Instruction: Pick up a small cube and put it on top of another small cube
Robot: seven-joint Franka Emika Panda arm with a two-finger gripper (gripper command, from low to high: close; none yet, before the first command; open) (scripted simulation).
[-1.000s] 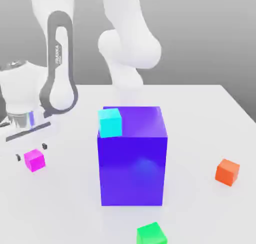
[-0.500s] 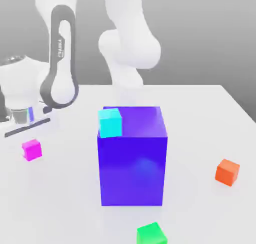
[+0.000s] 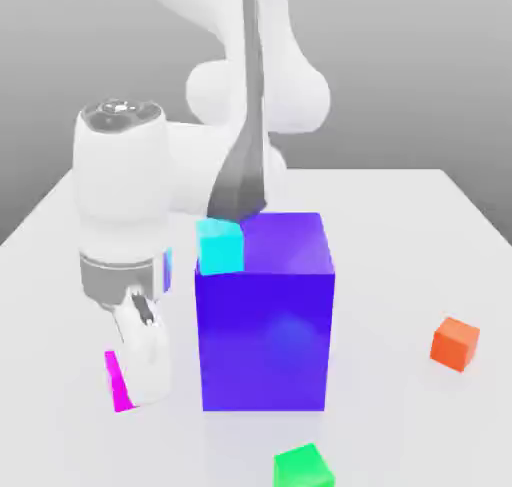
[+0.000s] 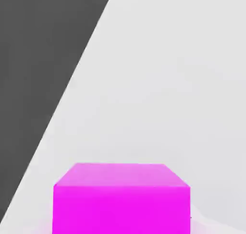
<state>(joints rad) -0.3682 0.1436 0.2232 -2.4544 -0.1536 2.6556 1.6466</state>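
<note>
The small cube (image 3: 118, 381) is bright magenta and shows as a narrow strip at the lower left of the exterior view, partly hidden behind the white hand. My gripper (image 3: 131, 389) hangs from the bent arm just left of the big blue-violet block (image 3: 265, 315) and is shut on this cube. In the hand view the magenta cube (image 4: 121, 199) sits very close, with white table behind it. A cyan cube (image 3: 220, 245) rests on the near left corner of the block's top.
An orange cube (image 3: 455, 342) lies on the white table (image 3: 400, 225) at the exterior view's right. A green cube (image 3: 303, 467) sits near the front edge, below the block. The tall block stands close beside the hand.
The jaws closed on the magenta cube. The arm then swung from the far left toward the front of the block, carrying the cube along.
</note>
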